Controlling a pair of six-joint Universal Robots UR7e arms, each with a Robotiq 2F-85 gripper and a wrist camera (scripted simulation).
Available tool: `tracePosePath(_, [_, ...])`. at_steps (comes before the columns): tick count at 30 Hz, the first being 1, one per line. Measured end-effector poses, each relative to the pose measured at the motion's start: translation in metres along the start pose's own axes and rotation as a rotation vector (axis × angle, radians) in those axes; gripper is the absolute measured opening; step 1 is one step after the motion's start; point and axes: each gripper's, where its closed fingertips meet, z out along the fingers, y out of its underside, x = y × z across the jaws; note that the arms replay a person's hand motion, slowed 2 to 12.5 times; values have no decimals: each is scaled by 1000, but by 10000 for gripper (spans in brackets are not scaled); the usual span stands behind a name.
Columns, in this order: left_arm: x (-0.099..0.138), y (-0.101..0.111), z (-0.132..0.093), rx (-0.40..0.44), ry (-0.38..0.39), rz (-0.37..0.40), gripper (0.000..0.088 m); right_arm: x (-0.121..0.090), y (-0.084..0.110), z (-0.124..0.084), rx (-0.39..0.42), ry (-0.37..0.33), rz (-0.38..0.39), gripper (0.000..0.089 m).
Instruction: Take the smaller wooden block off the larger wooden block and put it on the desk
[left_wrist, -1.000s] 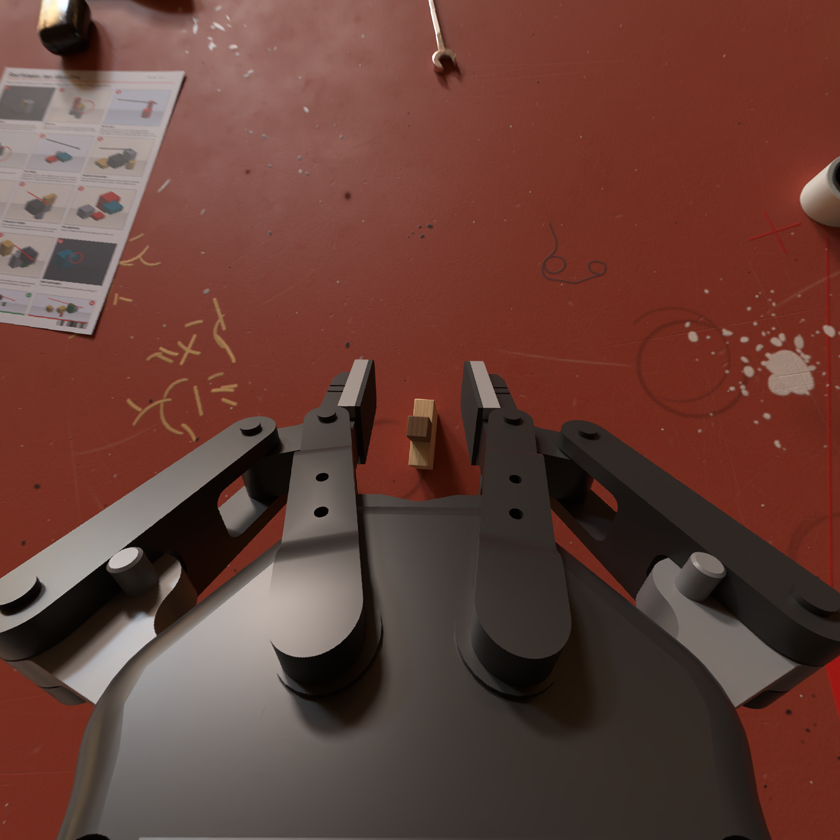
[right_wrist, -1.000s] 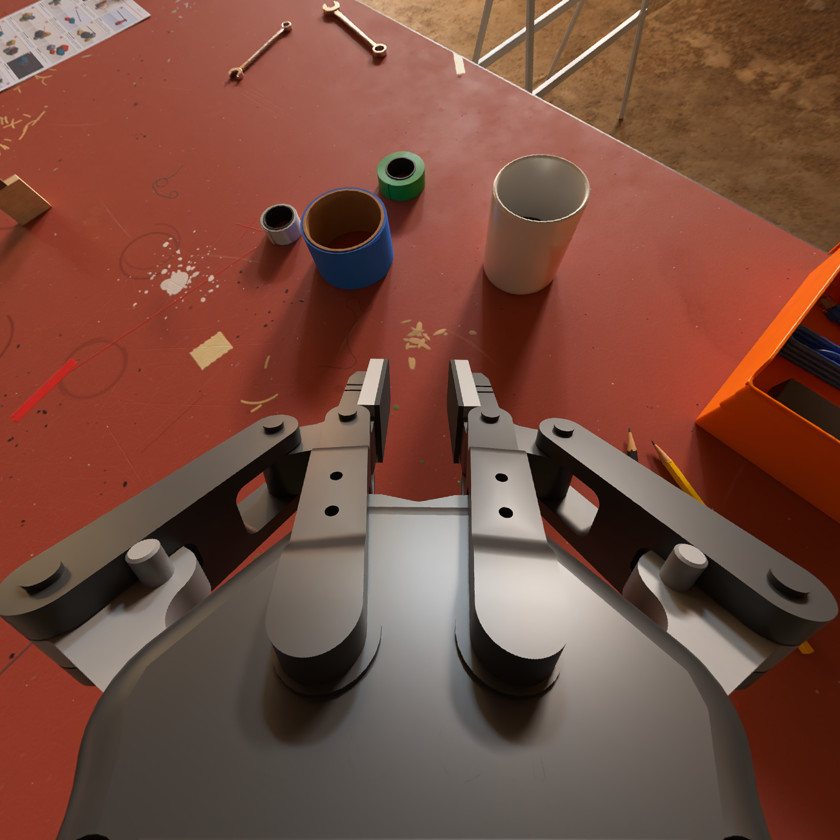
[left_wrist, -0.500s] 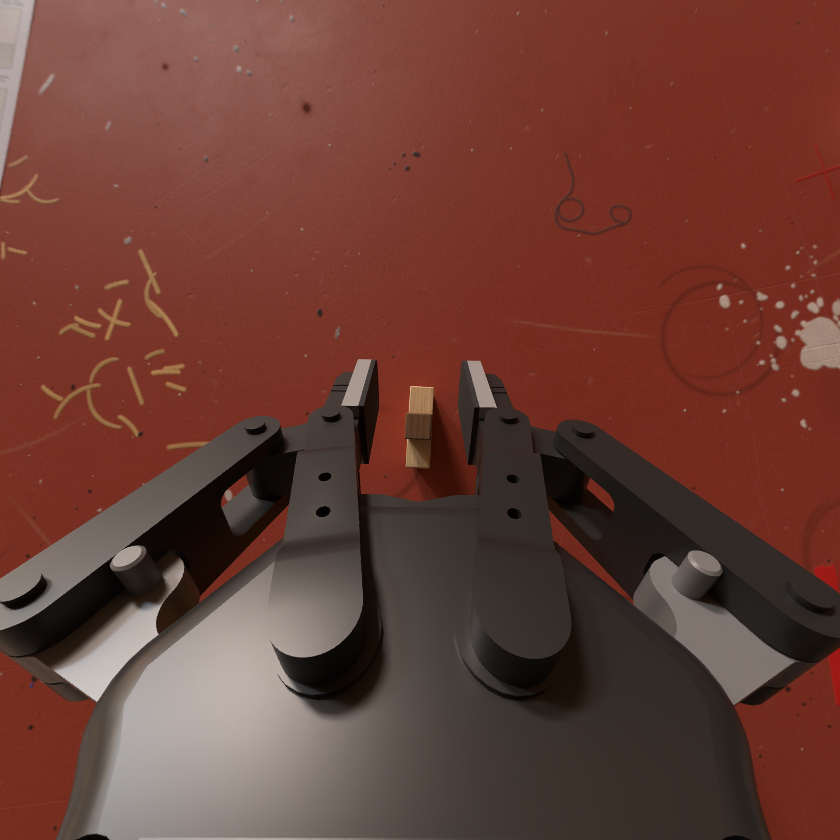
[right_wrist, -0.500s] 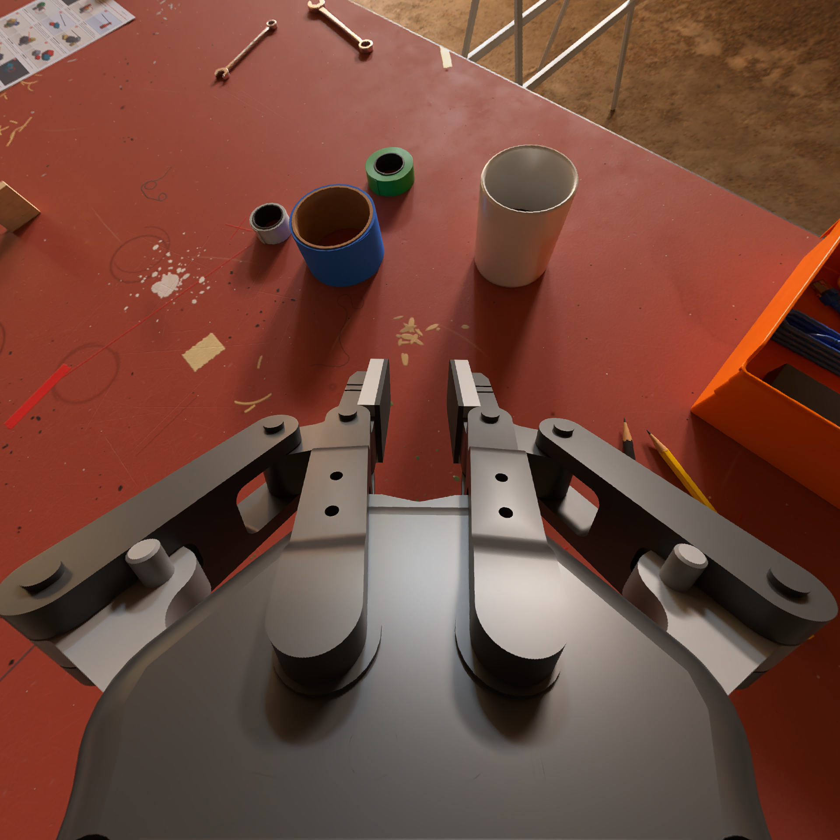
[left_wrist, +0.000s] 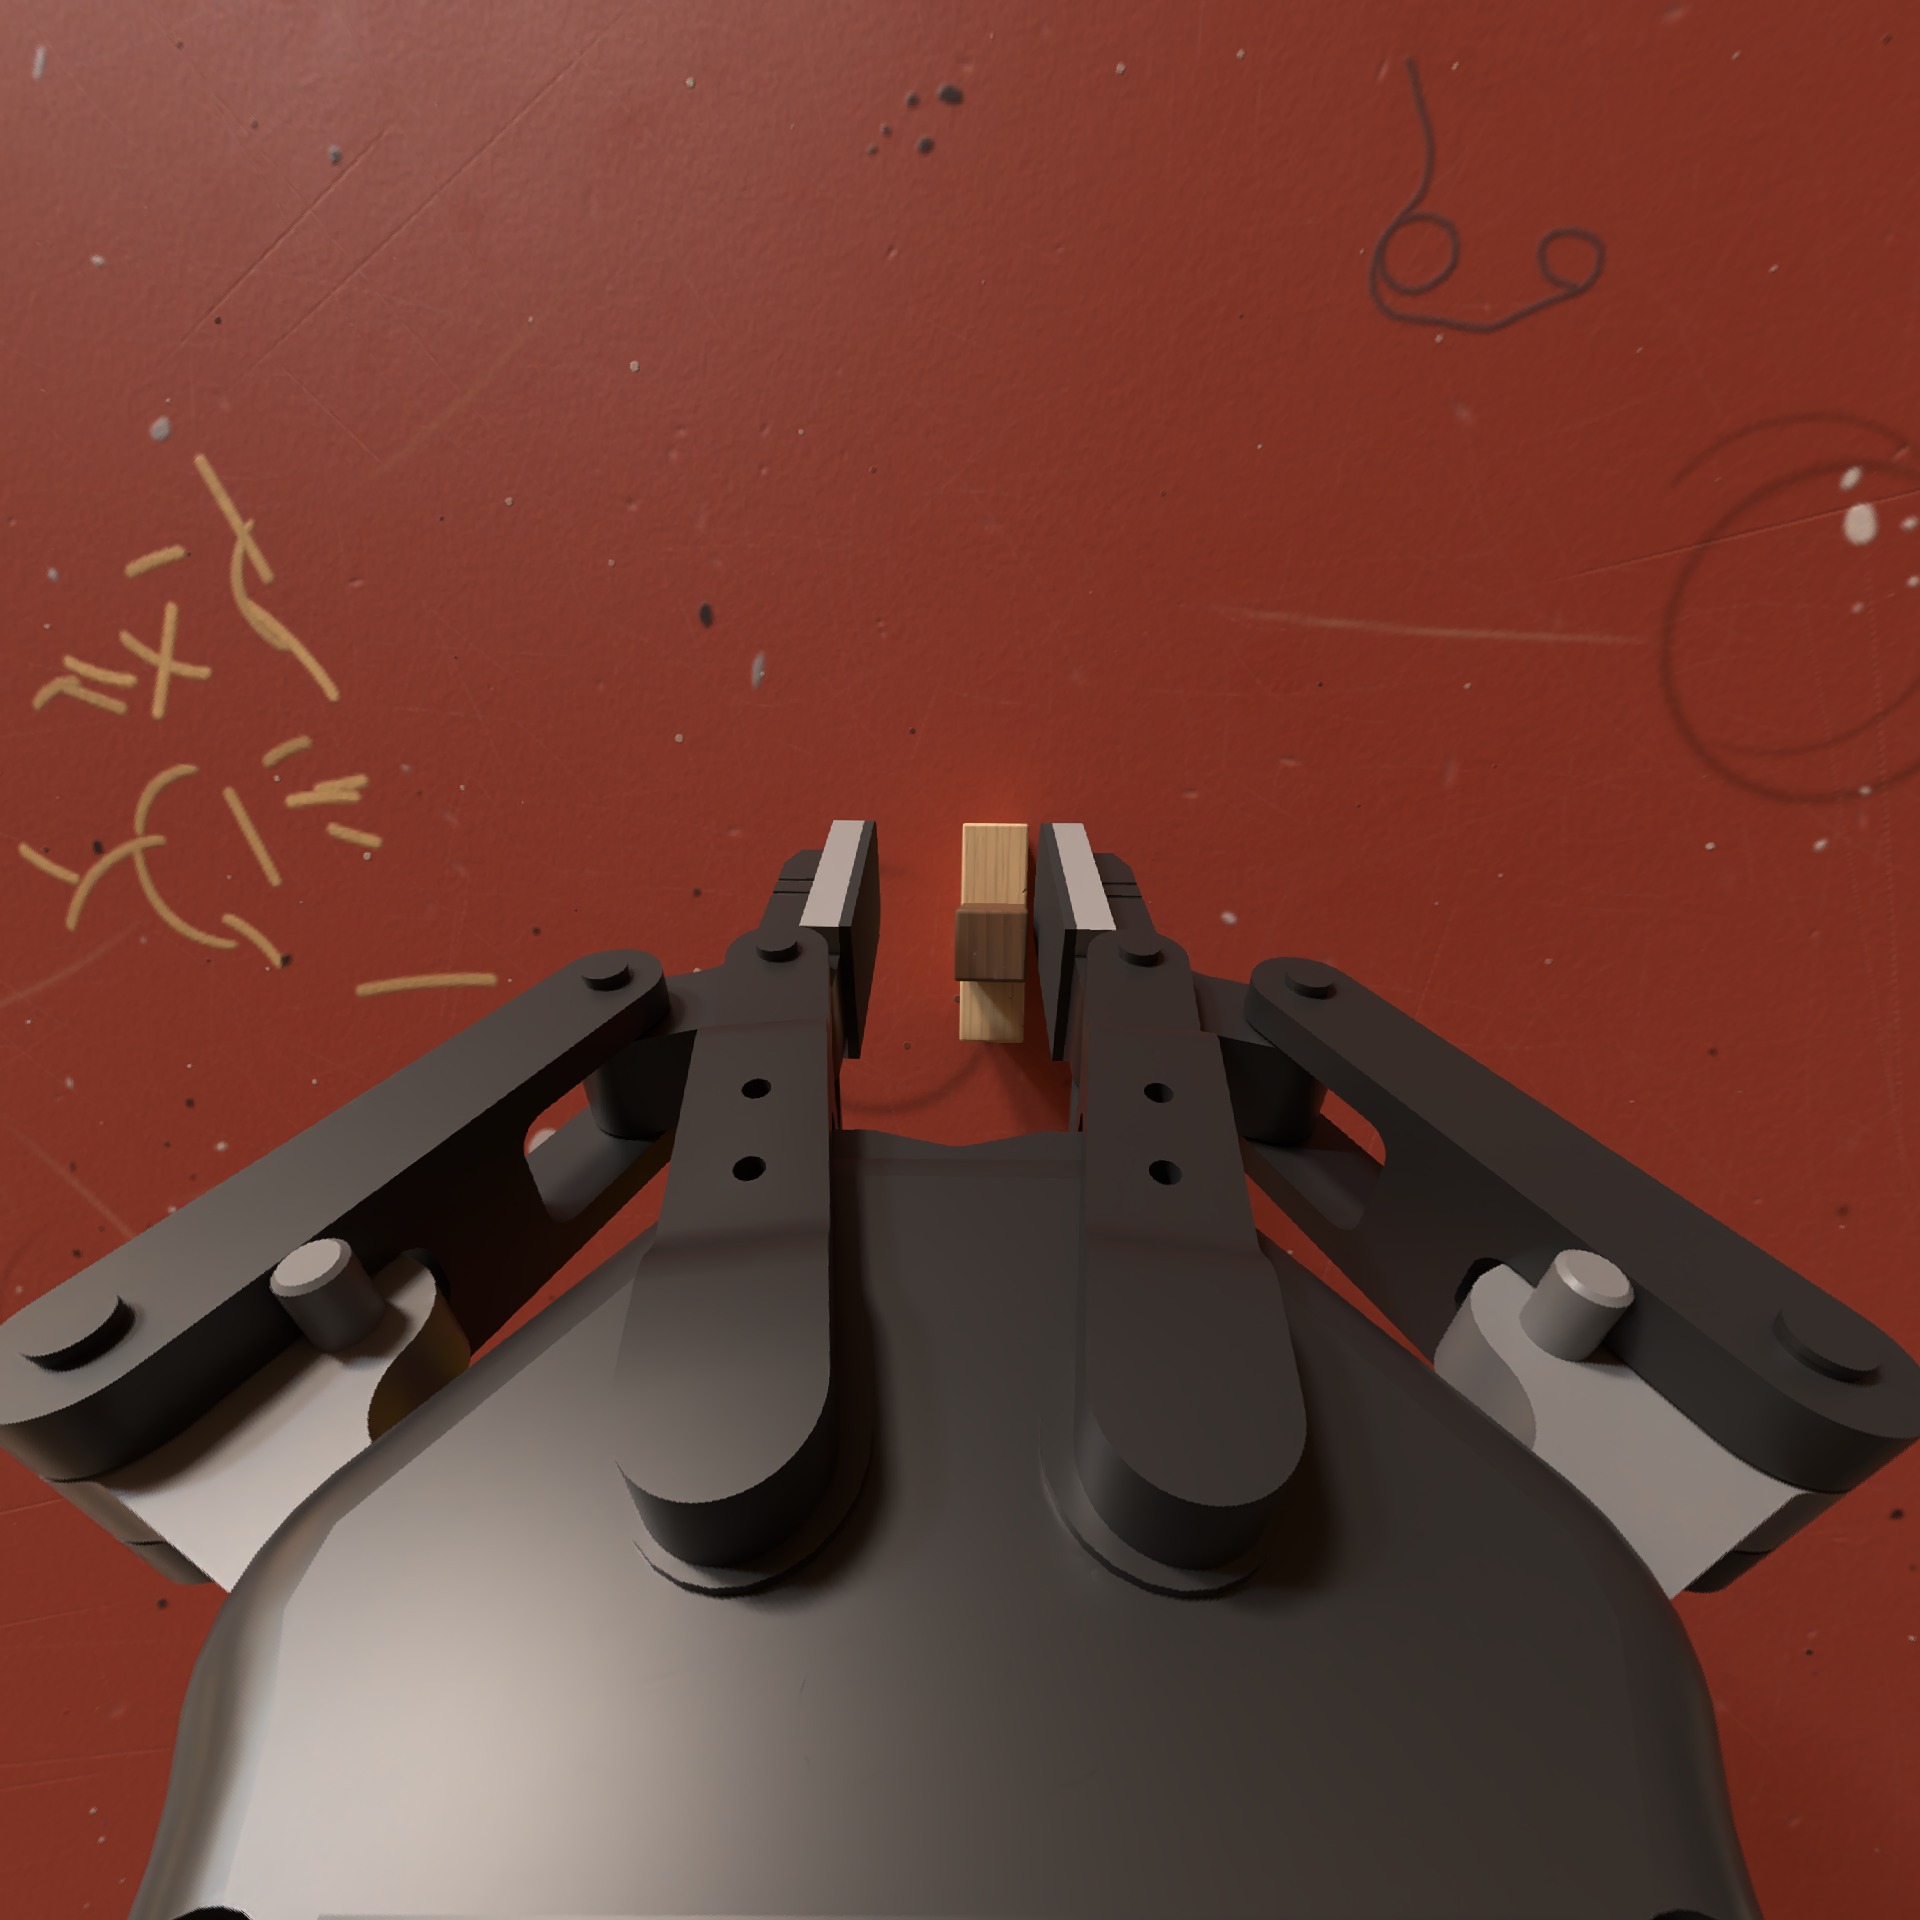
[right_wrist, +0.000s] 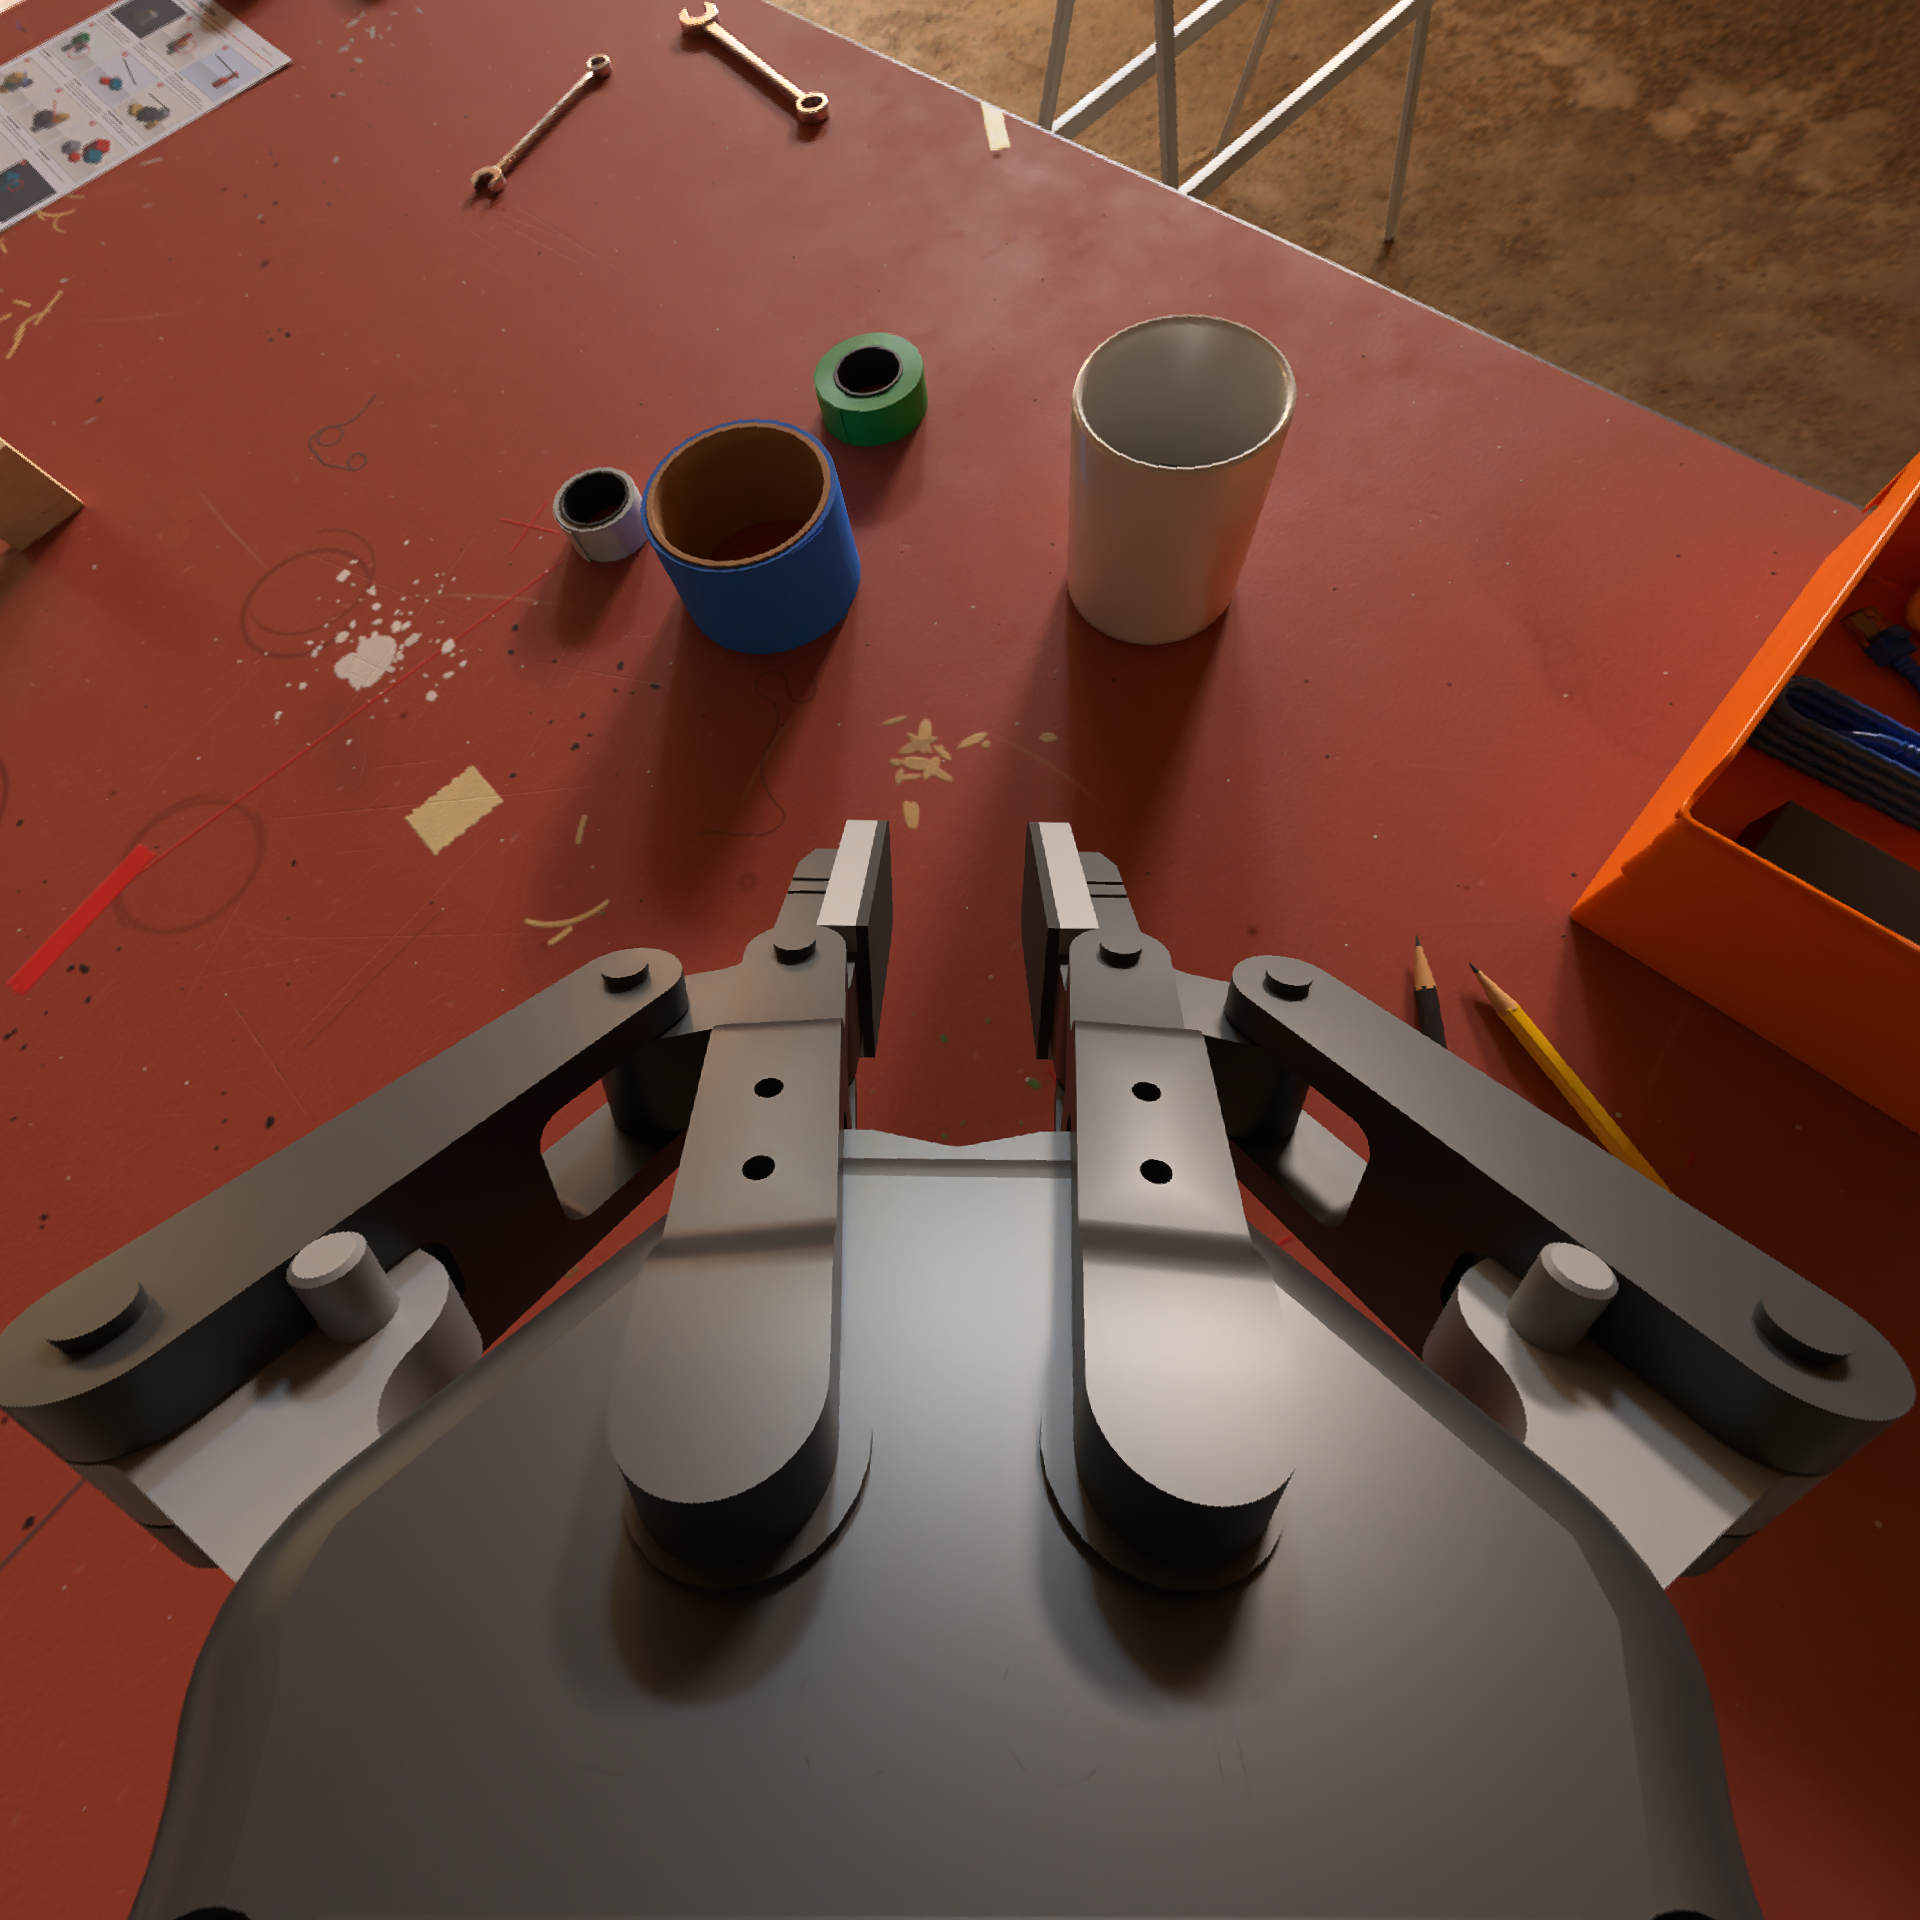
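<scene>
In the left wrist view a long pale wooden block (left_wrist: 994, 868) lies on the red desk (left_wrist: 935, 468). A smaller, darker wooden block (left_wrist: 990, 942) sits across its middle. My left gripper (left_wrist: 956, 925) is open and straddles both blocks. Its right finger is close against them; a gap remains at the left finger. In the right wrist view my right gripper (right_wrist: 956, 914) is open and empty above the desk (right_wrist: 1351, 727). A tan block corner (right_wrist: 31, 499) shows at that view's left edge.
Ahead of the right gripper stand a blue tape roll (right_wrist: 753, 535), a small grey roll (right_wrist: 597, 512), a green roll (right_wrist: 871, 387) and a white cup (right_wrist: 1179, 478). An orange bin (right_wrist: 1766, 831) and two pencils (right_wrist: 1548, 1060) are at right. Wrenches (right_wrist: 540, 125) and a printed sheet (right_wrist: 114, 94) lie far back.
My left gripper has come lower and closer to the blocks, which now sit nearer its right finger. The right wrist view has shifted slightly; its gripper stays open.
</scene>
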Motion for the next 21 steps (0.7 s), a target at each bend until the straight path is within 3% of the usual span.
tracePosePath(21, [6, 7, 7, -51, 47, -18, 270, 4, 3, 1, -3, -2, 16, 231])
